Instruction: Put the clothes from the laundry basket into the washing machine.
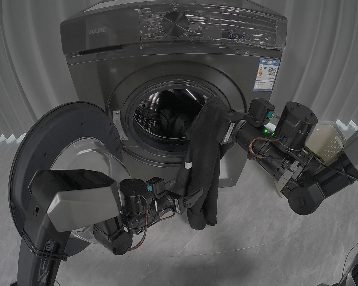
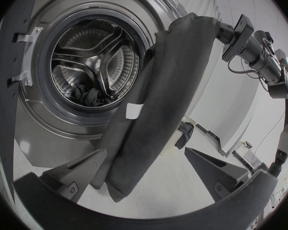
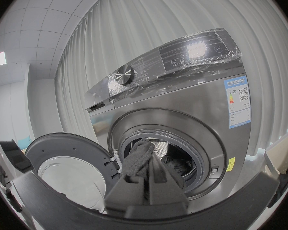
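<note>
Garment [image 1: 205,155], soft and limp, hangs at the mouth of the washing machine [image 1: 107,68] from the clenched right end effector [image 3: 149,173], the left end effector [image 2: 144,158] released beside its tail, probably the best second hold.

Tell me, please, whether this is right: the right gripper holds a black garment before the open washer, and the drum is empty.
One thing is wrong: the drum is not empty. The left wrist view shows dark clothes in it. The right gripper does hold the black garment before the open washer.
</note>
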{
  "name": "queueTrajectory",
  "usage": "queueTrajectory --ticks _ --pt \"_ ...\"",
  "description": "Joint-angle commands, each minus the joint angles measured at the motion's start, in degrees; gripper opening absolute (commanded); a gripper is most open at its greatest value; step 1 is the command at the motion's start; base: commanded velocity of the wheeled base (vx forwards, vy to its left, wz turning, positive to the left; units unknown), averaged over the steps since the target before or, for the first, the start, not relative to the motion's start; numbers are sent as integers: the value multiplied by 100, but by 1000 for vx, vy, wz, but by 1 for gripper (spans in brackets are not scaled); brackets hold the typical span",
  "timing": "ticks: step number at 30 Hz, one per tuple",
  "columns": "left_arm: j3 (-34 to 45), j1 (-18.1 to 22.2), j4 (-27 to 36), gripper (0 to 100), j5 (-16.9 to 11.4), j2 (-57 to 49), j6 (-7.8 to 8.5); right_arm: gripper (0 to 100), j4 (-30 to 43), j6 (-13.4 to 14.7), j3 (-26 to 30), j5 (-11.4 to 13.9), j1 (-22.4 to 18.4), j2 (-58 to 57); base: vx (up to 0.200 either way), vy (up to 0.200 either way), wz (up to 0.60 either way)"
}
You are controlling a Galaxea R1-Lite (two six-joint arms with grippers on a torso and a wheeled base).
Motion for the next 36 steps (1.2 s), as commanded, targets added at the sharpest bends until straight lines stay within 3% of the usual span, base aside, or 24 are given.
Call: queueTrajectory --ticks 1,22,28,33,35,36 --pt "-203 95 8 100 91 292 -17 0 -6 5 1 -4 36 -46 0 0 0" --pt "-264 60 16 100 38 389 -70 0 -24 14 10 -4 28 -37 0 0 0" --pt "-914 104 34 100 -32 819 -79 0 -33 14 18 -4 63 -37 0 0 0" --pt "-1301 113 87 100 -58 1057 -272 0 -24 14 45 -4 63 -54 0 0 0" --pt "-1310 113 87 100 -58 1057 -272 0 -24 14 45 -4 63 -54 0 0 0" --pt "-1415 104 157 100 -58 1074 -360 0 -24 14 80 -4 63 -54 0 0 0"
